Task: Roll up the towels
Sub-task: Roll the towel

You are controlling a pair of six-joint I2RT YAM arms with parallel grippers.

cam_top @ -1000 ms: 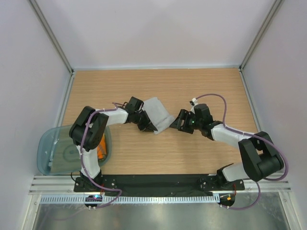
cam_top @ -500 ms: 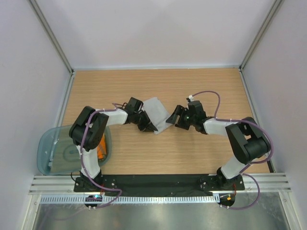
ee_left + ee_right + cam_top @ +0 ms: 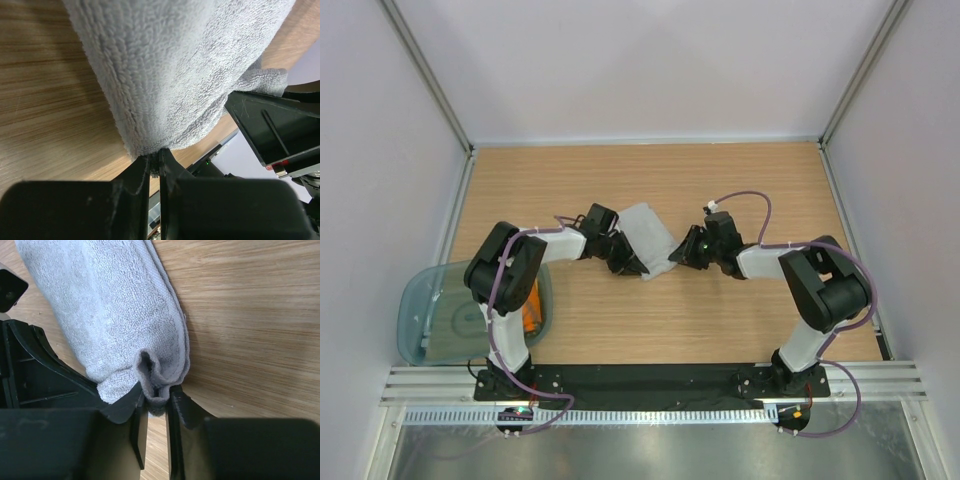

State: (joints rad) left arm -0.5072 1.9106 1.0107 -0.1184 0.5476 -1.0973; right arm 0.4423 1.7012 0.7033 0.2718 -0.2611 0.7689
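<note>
The light grey towel [image 3: 648,238] lies partly rolled in the middle of the wooden table. My left gripper [image 3: 628,260] is shut on its near left corner; in the left wrist view the cloth [image 3: 170,75] runs down into the pinched jaws of that gripper [image 3: 155,161]. My right gripper [image 3: 682,250] is shut on a bunched fold at the towel's right edge, and the right wrist view shows the fold [image 3: 157,372] squeezed between the fingers [image 3: 157,395]. A bit of the small orange towel [image 3: 530,318] shows in the tub at the left.
The translucent teal tub [image 3: 420,310] sits over the table's near left edge beside the left arm's base. White walls with metal posts close in the table on three sides. The two grippers stand close together at the towel.
My right gripper has moved left to the grey towel's right edge and closed on a fold of it. The left gripper has kept its hold and not moved.
</note>
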